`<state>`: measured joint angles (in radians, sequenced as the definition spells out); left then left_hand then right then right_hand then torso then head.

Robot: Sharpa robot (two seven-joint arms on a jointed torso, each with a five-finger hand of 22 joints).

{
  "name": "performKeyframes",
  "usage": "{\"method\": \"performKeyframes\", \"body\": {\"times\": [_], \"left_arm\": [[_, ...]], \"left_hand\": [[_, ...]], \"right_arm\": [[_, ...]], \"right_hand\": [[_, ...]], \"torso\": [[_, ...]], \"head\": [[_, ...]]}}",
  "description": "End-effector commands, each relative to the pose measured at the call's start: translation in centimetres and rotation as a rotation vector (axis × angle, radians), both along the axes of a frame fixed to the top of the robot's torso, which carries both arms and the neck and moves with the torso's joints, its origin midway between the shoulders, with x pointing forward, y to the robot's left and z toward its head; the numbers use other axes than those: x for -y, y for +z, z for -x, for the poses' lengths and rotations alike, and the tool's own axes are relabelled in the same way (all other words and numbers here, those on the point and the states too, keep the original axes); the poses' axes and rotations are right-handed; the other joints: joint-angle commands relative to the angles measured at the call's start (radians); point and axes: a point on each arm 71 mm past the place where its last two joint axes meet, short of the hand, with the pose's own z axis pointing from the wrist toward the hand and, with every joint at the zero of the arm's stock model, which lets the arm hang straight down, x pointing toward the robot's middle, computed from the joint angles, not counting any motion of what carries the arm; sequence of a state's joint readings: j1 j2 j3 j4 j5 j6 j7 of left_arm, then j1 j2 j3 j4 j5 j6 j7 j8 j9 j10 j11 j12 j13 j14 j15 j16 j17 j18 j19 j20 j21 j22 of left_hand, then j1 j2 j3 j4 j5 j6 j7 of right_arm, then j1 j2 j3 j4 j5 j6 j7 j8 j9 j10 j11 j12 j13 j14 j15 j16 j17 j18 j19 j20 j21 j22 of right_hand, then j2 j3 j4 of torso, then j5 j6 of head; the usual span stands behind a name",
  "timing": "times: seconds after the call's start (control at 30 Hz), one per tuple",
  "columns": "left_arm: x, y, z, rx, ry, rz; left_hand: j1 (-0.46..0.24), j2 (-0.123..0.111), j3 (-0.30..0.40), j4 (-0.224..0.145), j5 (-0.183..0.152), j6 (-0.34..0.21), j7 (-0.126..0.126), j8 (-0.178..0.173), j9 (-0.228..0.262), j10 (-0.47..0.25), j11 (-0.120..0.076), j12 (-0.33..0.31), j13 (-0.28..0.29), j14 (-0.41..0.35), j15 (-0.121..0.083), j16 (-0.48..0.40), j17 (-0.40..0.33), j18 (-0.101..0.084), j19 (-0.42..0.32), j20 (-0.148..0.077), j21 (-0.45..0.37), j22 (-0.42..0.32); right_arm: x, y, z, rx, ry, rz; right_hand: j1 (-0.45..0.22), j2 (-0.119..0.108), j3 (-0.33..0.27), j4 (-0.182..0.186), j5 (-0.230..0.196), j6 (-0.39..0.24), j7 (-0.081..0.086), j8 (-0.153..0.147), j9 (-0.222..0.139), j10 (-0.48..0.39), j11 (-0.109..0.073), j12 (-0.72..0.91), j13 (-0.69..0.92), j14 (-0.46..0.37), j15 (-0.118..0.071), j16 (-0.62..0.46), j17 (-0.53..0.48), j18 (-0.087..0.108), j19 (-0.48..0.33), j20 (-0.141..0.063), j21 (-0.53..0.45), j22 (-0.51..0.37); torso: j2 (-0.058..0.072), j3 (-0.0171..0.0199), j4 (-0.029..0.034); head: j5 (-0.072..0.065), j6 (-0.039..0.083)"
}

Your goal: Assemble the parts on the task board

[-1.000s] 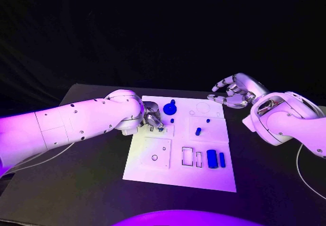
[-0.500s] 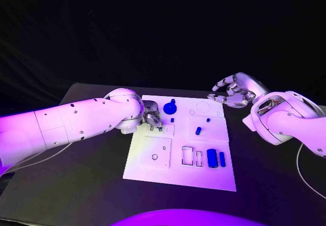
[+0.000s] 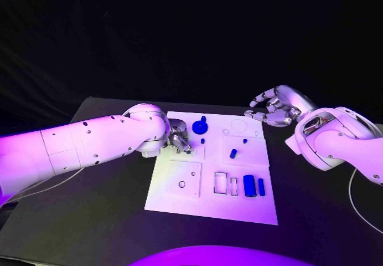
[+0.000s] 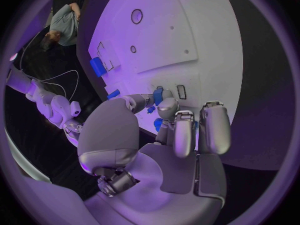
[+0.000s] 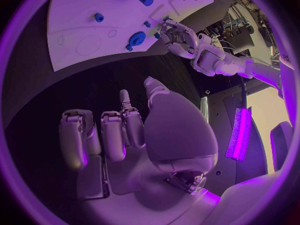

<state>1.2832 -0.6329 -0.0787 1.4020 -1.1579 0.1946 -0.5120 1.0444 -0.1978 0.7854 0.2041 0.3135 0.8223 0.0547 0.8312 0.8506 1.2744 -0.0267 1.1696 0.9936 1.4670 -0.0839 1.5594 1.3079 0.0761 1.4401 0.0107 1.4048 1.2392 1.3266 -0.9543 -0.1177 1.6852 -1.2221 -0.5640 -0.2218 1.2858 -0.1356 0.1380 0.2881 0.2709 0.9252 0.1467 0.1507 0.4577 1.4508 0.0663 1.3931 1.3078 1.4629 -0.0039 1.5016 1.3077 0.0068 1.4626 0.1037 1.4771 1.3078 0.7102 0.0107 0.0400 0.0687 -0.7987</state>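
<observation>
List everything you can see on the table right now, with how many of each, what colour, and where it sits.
Table: one, black, under everything.
Task board: one, white, middle of the table.
Round part: one, blue, far end of the board near the left hand.
Small peg parts: a few, blue, mid-board.
Cylinder parts: two, blue, side by side, near right part of the board.
Left hand: one, silver, fingers down at the board's left edge around a small blue part; whether gripped, cannot tell.
Right hand: one, silver, fingers curled, holds nothing, beyond the board's far right corner.
</observation>
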Motion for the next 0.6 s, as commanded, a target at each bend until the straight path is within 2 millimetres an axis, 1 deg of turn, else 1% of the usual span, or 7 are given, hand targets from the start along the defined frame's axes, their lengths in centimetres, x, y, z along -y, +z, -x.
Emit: {"method": "performKeyframes", "body": {"times": [0.03,0.6], "left_arm": [[0.12,-0.27,0.28,-0.024,-0.017,-0.019],[0.08,-0.32,0.33,-0.032,-0.016,-0.018]], "left_hand": [[-0.006,0.002,0.21,-0.206,0.004,0.0,-0.01,0.005,-0.001,0.007,-0.003,0.004,0.0,0.102,-0.005,0.007,0.257,-0.01,0.0,-0.003,0.006,0.0],[-0.008,0.003,0.215,-0.209,0.013,0.002,-0.011,0.008,-0.001,0.006,-0.004,0.003,-0.003,0.102,-0.006,0.007,0.257,-0.01,0.0,-0.003,0.007,0.001]], "right_arm": [[-0.09,-0.07,0.03,-0.002,0.01,0.015],[-0.12,-0.13,-0.02,-0.004,0.011,0.015]], "right_hand": [[-0.013,0.001,0.004,0.003,0.005,0.007,-0.002,0.004,0.001,-0.001,-0.005,-0.005,0.112,0.065,-0.007,-0.004,0.067,0.021,0.046,-0.007,-0.006,0.196],[-0.013,0.001,0.004,0.003,0.005,0.007,-0.002,0.004,0.001,-0.001,-0.005,-0.005,0.112,0.065,-0.007,-0.004,0.067,0.021,0.046,-0.007,-0.006,0.196]], "torso": [[0.0,-0.0001,-0.0002],[0.0,0.0003,0.0003]], "head": [[0.002,-0.001],[0.003,-0.003]]}}
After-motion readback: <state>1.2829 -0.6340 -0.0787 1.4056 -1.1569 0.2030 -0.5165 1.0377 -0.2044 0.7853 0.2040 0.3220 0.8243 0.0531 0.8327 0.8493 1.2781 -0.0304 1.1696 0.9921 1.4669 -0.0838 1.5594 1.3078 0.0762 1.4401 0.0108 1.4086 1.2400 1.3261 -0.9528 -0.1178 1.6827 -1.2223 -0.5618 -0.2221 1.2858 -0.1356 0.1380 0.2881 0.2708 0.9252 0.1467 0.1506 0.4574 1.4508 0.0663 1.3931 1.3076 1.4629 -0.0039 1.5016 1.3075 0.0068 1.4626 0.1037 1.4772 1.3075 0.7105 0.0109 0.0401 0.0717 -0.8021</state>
